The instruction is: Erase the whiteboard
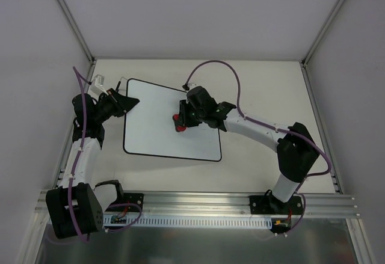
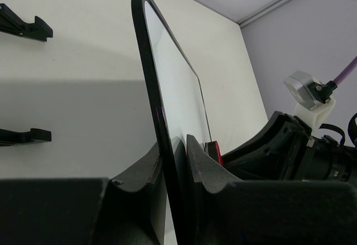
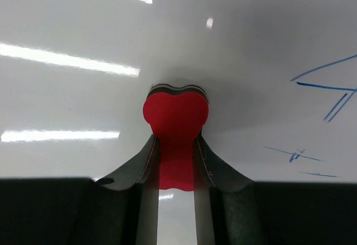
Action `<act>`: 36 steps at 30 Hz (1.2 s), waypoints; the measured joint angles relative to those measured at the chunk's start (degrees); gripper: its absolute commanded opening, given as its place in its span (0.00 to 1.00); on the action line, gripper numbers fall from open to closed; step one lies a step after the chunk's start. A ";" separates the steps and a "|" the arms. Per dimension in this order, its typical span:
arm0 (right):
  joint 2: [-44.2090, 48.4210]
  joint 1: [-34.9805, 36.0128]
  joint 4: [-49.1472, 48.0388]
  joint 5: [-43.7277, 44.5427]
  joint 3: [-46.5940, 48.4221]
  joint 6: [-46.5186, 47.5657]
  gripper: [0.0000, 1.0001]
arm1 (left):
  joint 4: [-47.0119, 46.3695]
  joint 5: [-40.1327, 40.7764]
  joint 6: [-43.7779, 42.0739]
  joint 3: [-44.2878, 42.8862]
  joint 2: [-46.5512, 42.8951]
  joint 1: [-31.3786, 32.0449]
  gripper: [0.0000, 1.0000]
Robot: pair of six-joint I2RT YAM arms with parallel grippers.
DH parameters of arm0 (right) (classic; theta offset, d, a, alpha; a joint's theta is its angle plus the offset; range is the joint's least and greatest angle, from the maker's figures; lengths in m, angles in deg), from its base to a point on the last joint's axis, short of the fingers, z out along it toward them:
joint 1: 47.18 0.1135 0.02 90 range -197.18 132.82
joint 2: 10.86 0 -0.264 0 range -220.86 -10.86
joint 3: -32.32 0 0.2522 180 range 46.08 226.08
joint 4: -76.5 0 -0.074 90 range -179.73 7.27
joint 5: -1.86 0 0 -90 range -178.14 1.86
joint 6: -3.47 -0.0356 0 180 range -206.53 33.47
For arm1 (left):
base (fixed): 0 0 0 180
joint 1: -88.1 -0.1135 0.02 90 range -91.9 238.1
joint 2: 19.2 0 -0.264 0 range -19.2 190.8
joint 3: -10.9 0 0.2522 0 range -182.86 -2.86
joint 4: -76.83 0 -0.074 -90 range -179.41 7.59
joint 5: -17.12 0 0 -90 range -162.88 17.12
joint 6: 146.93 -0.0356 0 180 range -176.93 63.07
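Over the cream tabletop [image 1: 258, 95], the large flat white rectangular whiteboard with rounded corners and a thin black border [image 1: 156, 135] is held tilted, left of the middle and turned slightly out of square.

The left claw [image 1: 129, 103] reaches in from the left and meets the board's left edge near the far corner. In the left wrist view, the left claw [image 2: 174, 144] is closed narrowly on the whiteboard [image 2: 178, 89], one black finger on each face of the dark rim, which runs edge-on up the frame.

The right claw [image 1: 180, 121] sits over the middle of the board, its white arm stretching in from the right. It is clamped on a small red bone-shaped eraser [image 1: 179, 122]. From the right wrist, the claw [image 3: 175, 140] pinches the waist of the eraser [image 3: 175, 114], whose rounded head points away from the camera. The head is pressed against the glossy white surface [image 3: 83, 27], with a soft shadow around it.

Thin blue marker strokes [image 3: 329, 89] remain to the right of the eraser in that view, apart from it. From above, they are too faint to make out.
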 measured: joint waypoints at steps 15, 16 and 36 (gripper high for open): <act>6.27 -15.43 -11.28 -1.64 -23.65 -2.49 0.00 | 2.86 0.33 -0.46 -0.42 0.00 0.00 0.00; 6.69 -15.82 -12.00 -1.64 -25.00 -2.62 0.00 | 3.23 0.33 -0.46 -0.50 0.00 0.00 0.00; -3.32 -9.20 -2.62 -2.38 1.77 -0.72 0.00 | 2.08 -3.15 -2.27 -1.51 -0.22 0.07 0.00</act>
